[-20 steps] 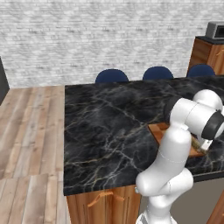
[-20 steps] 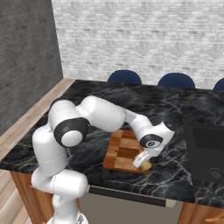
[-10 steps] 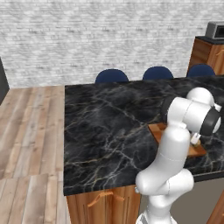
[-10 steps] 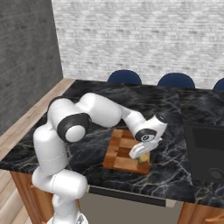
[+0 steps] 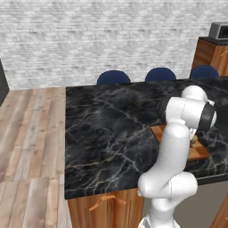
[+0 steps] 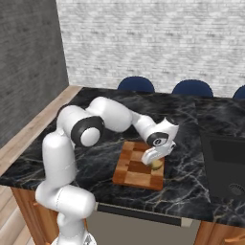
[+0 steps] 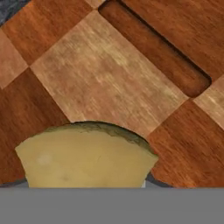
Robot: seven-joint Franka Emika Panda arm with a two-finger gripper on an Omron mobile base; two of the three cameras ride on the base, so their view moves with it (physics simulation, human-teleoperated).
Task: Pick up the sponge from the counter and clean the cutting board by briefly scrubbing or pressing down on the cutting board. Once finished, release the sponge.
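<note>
The mustard-yellow sponge [image 7: 85, 155] is clamped in my gripper [image 6: 155, 161] and rests low against the checkered reddish-brown cutting board [image 7: 100, 78]. In the right base view the sponge [image 6: 157, 165] peeks out under the hand at the right edge of the cutting board [image 6: 134, 167], which lies on the black marble counter [image 6: 95, 160]. From the left base view the arm hides most of the cutting board [image 5: 198, 152], and a speck of the sponge [image 5: 194, 140] shows beside the wrist. The sponge covers the fingertips in the hand view.
A dark recessed sink [image 6: 225, 165] sits in the counter right of the board. Blue chairs [image 6: 136, 84] stand along the counter's far side. A wooden cabinet with an appliance [image 5: 213, 49] is at the back right. A dark slot [image 7: 153, 48] is cut into the board.
The hand, still holding the sponge, has slid a little along the board's right side, away from the counter's front edge.
</note>
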